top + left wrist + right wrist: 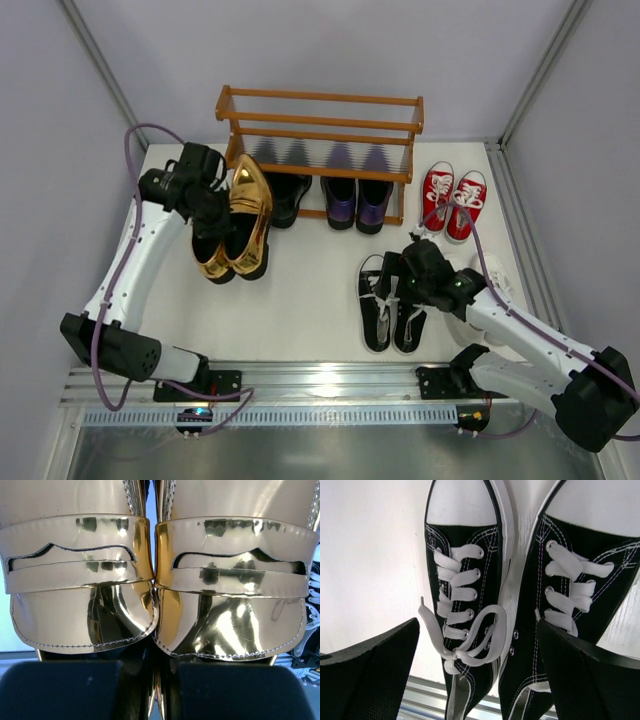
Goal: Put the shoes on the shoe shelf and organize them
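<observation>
Gold loafers (240, 215) are held pressed together in the left gripper (150, 685), just before the shoe shelf's (320, 125) left end. Right gripper (477, 680) is spread wide over black-and-white sneakers (390, 310), farther before its right half.

Gold loafers (240, 215) touch side by side before the shoe shelf (320, 125), black shoes (288, 195) and purple loafers (358, 203) tucked beneath.

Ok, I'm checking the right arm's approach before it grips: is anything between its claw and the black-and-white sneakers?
Nothing visible stands in the way. The right claw hangs open just above the black-and-white sneakers, and one of its fingers is over the right-hand sneaker.
</observation>
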Action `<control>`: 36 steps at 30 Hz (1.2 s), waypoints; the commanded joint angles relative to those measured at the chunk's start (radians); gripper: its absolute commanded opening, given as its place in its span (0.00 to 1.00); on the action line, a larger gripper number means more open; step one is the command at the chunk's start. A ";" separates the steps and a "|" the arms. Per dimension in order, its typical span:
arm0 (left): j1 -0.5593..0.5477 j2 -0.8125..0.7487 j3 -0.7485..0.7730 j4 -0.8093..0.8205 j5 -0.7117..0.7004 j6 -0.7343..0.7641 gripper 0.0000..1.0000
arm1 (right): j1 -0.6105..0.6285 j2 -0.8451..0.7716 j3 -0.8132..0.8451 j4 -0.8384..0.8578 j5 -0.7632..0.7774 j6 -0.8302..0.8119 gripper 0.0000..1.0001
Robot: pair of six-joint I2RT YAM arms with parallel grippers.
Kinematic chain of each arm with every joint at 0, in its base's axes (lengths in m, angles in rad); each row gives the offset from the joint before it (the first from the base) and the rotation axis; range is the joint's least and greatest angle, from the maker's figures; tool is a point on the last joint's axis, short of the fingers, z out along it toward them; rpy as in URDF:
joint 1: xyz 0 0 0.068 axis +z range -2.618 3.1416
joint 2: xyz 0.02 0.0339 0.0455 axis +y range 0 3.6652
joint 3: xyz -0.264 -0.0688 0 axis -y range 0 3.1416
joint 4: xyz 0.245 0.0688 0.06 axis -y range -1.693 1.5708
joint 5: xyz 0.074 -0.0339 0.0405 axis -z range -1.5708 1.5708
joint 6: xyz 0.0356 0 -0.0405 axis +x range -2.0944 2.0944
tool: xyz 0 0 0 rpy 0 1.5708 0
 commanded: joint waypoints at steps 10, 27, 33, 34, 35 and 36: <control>-0.071 0.365 0.496 -0.051 0.044 0.125 0.00 | 0.003 0.025 0.121 -0.039 0.090 -0.023 1.00; -0.131 0.707 0.997 -0.037 -0.201 0.182 0.00 | 0.002 0.009 0.110 -0.065 0.122 -0.047 1.00; -0.128 0.743 1.015 0.030 -0.289 0.255 0.00 | 0.002 0.043 0.132 -0.070 0.125 -0.035 1.00; -0.127 0.747 1.014 0.041 -0.292 0.260 0.00 | 0.002 0.043 0.132 -0.068 0.130 -0.032 1.00; -0.125 0.753 1.014 0.052 -0.293 0.266 0.00 | 0.002 0.047 0.133 -0.065 0.130 -0.029 1.00; -0.119 0.756 1.012 0.082 -0.295 0.266 0.00 | 0.002 0.054 0.135 -0.063 0.128 -0.028 1.00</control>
